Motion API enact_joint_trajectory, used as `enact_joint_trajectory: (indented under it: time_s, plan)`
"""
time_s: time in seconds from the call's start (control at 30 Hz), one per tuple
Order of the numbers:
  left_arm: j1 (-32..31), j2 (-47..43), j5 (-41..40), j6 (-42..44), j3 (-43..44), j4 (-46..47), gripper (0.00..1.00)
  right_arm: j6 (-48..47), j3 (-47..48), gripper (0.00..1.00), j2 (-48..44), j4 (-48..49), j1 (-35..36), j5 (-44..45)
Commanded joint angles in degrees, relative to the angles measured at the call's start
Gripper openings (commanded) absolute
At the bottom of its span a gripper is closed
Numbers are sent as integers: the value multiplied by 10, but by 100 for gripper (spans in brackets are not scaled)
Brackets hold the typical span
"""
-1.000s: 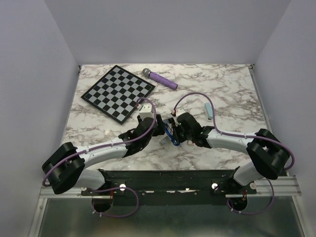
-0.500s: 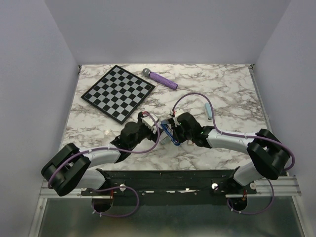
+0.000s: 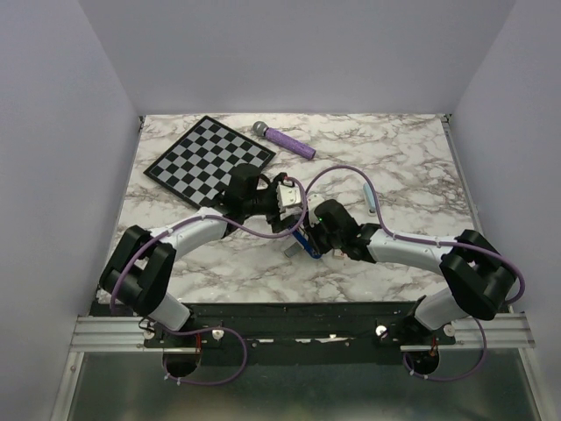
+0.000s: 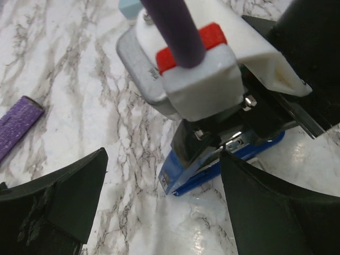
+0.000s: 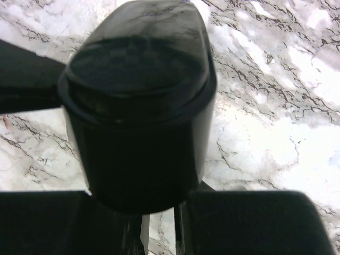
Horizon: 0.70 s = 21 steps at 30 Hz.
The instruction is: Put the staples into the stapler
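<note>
Near the middle of the table [image 3: 412, 158], the left gripper [image 4: 163, 159] hangs wide apart just far-left of the stapler [image 4: 212, 167], whose long axis runs far-left to near-right; the right gripper [image 3: 311, 237] is clamped on it from the right.

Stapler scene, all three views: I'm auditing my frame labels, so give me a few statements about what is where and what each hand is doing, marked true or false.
1. The left hand is open. True.
2. The stapler lies on the checkerboard. False: it is off the board, over the marble table.
3. The right hand is shut on the stapler. True.
4. The pale blue bar is held by the left hand. False: it lies on the table, apart from both hands.
5. The purple microphone lies off the checkerboard. True.
</note>
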Motion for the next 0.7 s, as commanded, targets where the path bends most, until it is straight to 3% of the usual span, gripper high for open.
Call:
enact_joint_trajectory:
  time_s: [0.0,0.1,0.23,0.33,0.67]
  plan:
    - [16,23,128,94,40,-154,94,-16,5,23,-9,-38,2,-43]
    - [32,44,191,122,76,-213,92,-15,4,23,-12,-38,2,-45]
    - [33,99,222,183,141,-340,87,-20,7,23,-11,-36,3,-52]
    - [33,122,240,220,172,-382,86,-24,6,23,-11,-36,3,-55]
    - [33,133,262,221,168,-325,85,-27,6,22,-10,-35,2,-56]
